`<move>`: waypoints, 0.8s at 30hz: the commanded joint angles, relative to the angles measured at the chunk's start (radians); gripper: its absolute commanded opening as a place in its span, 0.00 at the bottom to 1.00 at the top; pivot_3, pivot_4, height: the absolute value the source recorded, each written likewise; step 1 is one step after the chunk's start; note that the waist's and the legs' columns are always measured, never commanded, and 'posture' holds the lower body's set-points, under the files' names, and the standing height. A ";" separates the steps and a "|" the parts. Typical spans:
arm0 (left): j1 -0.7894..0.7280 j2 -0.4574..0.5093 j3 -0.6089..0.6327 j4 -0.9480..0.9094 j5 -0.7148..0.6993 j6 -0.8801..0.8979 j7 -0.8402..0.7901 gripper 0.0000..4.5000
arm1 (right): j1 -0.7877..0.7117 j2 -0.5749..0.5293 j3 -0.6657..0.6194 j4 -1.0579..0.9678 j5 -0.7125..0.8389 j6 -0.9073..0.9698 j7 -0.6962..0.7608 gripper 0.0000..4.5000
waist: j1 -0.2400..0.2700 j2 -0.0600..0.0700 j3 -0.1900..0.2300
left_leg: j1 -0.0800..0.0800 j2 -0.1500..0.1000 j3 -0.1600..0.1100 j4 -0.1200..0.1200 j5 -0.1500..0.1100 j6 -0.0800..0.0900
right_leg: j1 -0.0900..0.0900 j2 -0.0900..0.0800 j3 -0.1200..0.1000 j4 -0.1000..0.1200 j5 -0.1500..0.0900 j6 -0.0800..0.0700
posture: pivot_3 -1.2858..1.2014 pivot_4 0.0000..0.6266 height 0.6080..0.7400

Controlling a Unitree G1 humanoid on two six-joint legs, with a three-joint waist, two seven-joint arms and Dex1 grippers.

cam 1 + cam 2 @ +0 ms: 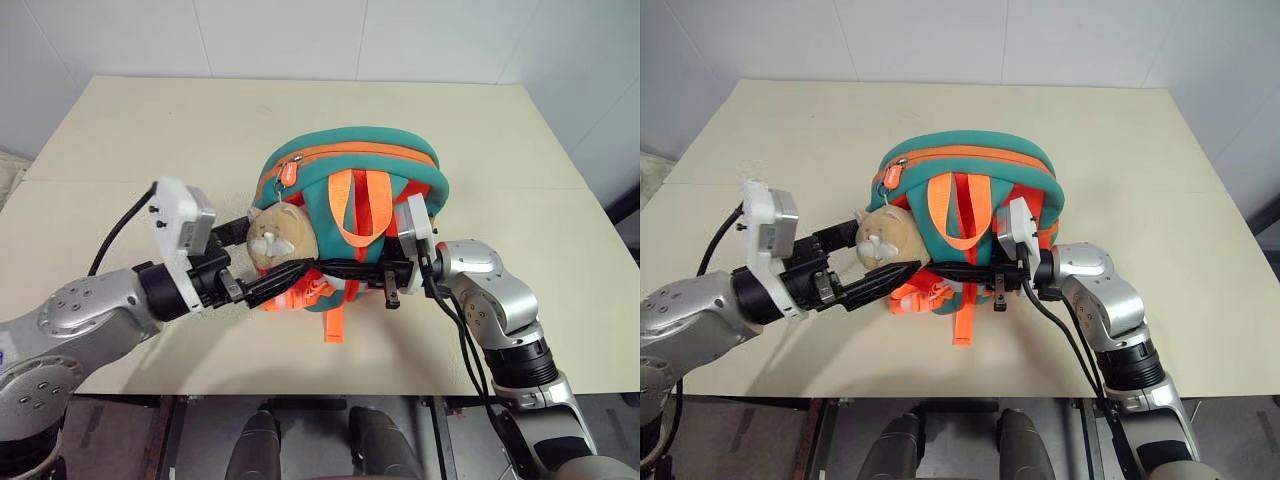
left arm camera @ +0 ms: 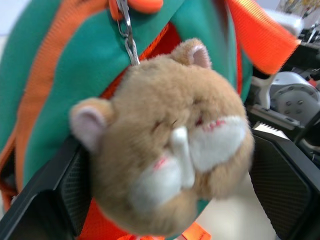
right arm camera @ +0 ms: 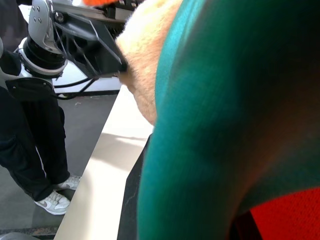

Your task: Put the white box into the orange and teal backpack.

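The small rounded child's backpack (image 1: 350, 215), teal with bright orange trim, is held up just above the pale beige tabletop (image 1: 150, 130), near its front edge, with its orange zipper line arching across the top and an orange webbing loop (image 1: 357, 210) hanging down its near face. A tan plush toy with pink-lined ears and a white muzzle (image 2: 170, 145) dangles from a metal clip on the backpack's left side.

The left gripper (image 1: 875, 262) reaches in level from the left, and its two black fingers stand wide, one on either side of the plush toy (in the left wrist view the toy hangs between the two textured pads (image 2: 75, 185) without either plainly pressing it). The lower finger's tip reaches the orange buckles at the backpack's bottom edge.

The right gripper (image 1: 335, 268) comes in from the right, pointing leftward across the backpack's lower front. Its fingers are drawn narrow, closed on the backpack's teal and orange lower edge, where an orange strap end (image 1: 334, 323) hangs down toward the tabletop.

The flat white box is somewhere I cannot make out; the zipper looks closed along the visible stretch. In the right wrist view a person's dark trousers and grey-white shoes (image 3: 52, 201) stand on the grey floor beside the tabletop's edge.
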 commanded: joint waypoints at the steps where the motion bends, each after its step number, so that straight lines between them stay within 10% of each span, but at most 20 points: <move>1: -0.041 -0.008 -0.038 -0.011 -0.017 0.001 0.007 0.79 | -0.019 0.009 -0.003 -0.016 0.006 -0.018 0.000 0.00 | 0.000 0.000 0.000 | 0.000 0.000 0.000 0.000 0.000 0.000 | 0.000 0.000 0.000 0.000 0.000 0.000 | 0.52 0.24 1.00; 10: -0.101 0.115 -0.001 -0.010 -0.133 0.060 -0.008 0.32 | -0.019 0.010 -0.005 -0.013 0.005 -0.020 0.001 0.00 | -0.001 0.000 0.000 | 0.000 0.000 0.000 0.000 0.000 0.000 | 0.000 0.000 0.000 0.000 0.004 0.008 | 0.52 0.24 1.00; 24: -0.034 0.395 0.233 0.122 -0.072 0.099 -0.313 0.30 | -0.005 0.008 -0.005 -0.025 0.012 -0.017 -0.003 0.00 | -0.005 0.000 0.000 | 0.000 0.000 0.002 -0.003 -0.001 0.000 | -0.002 0.000 0.001 -0.002 -0.001 -0.001 | 0.52 0.24 1.00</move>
